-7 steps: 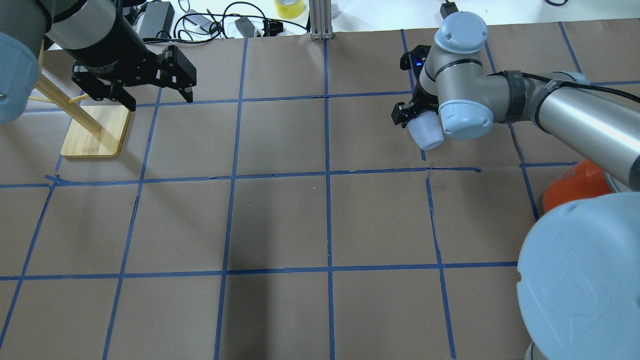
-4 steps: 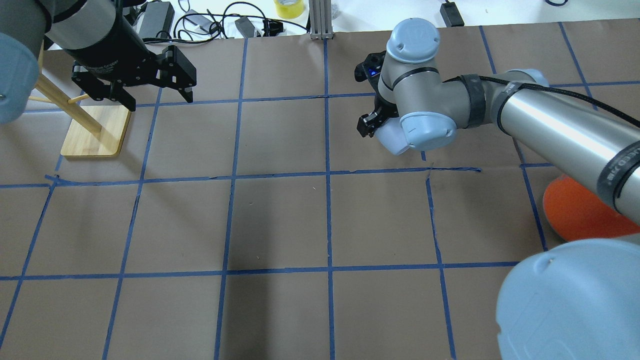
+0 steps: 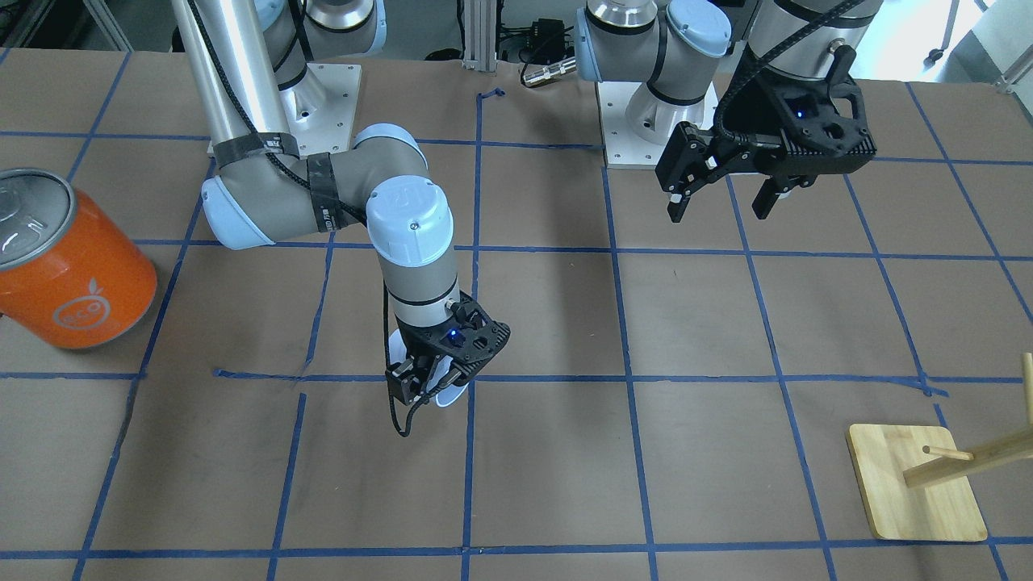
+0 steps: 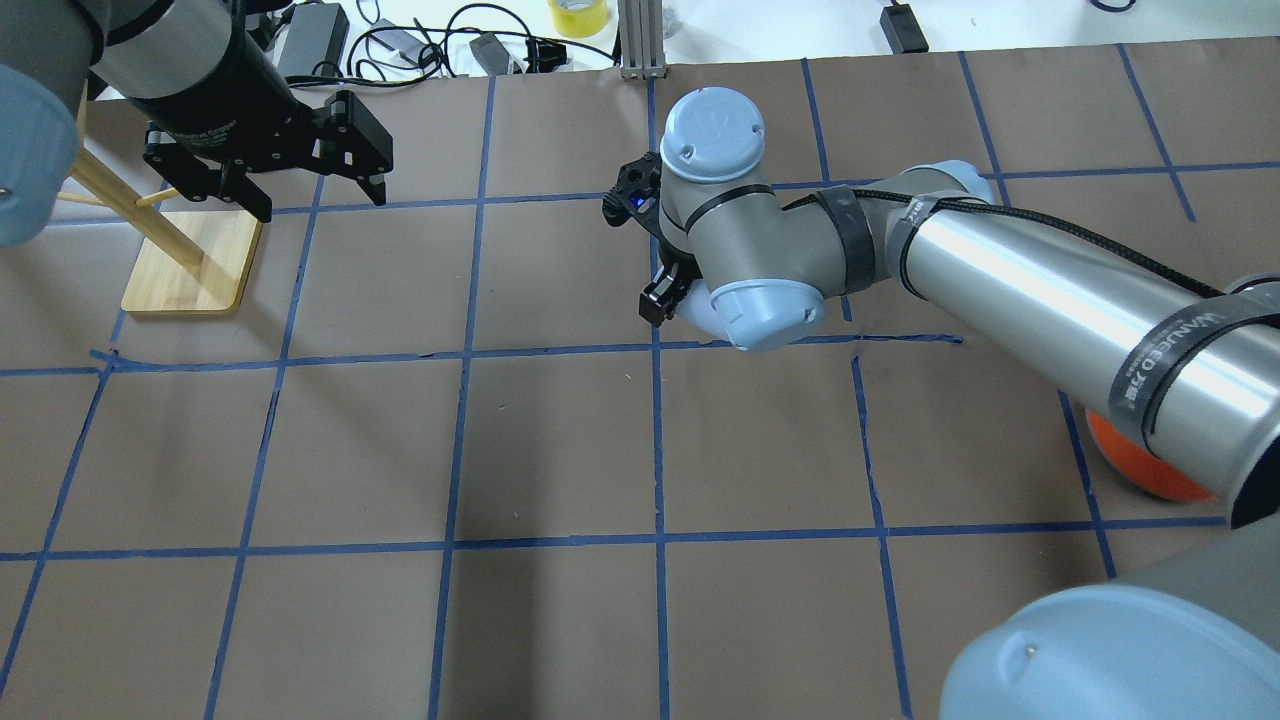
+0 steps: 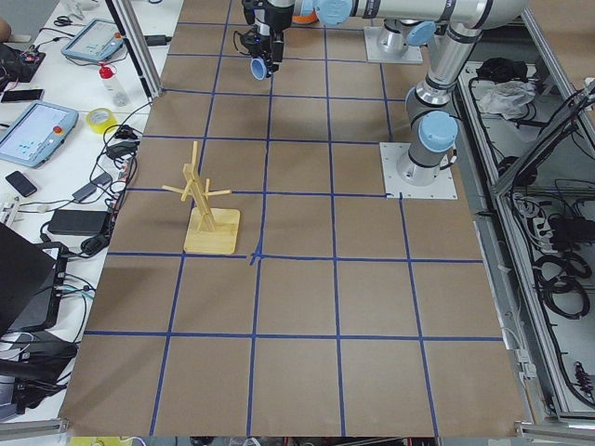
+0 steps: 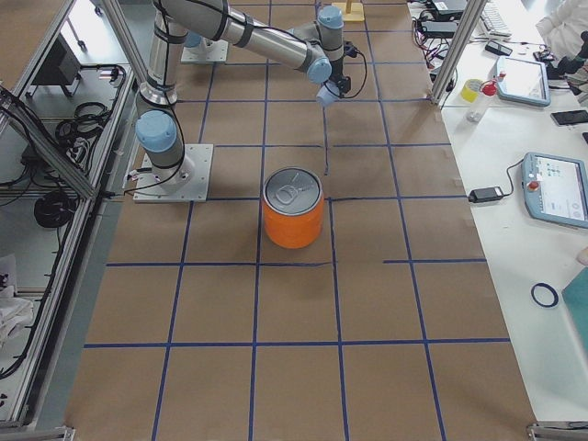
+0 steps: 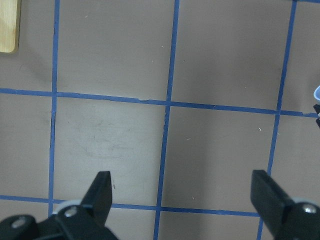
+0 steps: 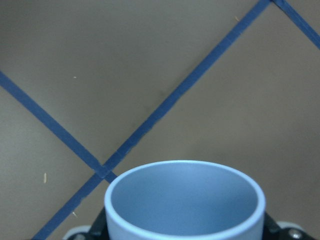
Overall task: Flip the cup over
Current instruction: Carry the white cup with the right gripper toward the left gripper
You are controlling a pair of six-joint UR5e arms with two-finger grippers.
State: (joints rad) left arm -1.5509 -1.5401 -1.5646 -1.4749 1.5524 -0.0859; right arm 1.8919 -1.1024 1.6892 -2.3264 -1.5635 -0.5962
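My right gripper (image 4: 668, 297) is shut on the cup (image 4: 694, 313), a small pale blue-white tumbler, and holds it above the brown table near the centre grid line. In the right wrist view I look into the cup's (image 8: 185, 200) bluish open mouth. In the front-facing view the right gripper (image 3: 437, 381) points down and the cup's rim (image 3: 446, 398) shows just under it. The cup also shows in the left side view (image 5: 258, 67) and the right side view (image 6: 326, 95). My left gripper (image 4: 320, 203) hangs open and empty above the far left of the table, also in the front-facing view (image 3: 718, 211) and the left wrist view (image 7: 182, 192).
A big orange can (image 3: 73, 266) with a silver lid stands at the robot's right side, partly hidden behind the right arm in the overhead view (image 4: 1130, 465). A wooden peg stand (image 4: 190, 265) sits off to one side of the left gripper. Cables and yellow tape (image 4: 577, 15) lie beyond the far edge.
My right arm has swung left across the table with the cup in its grip, from the right part to the centre line. The left arm has not moved.
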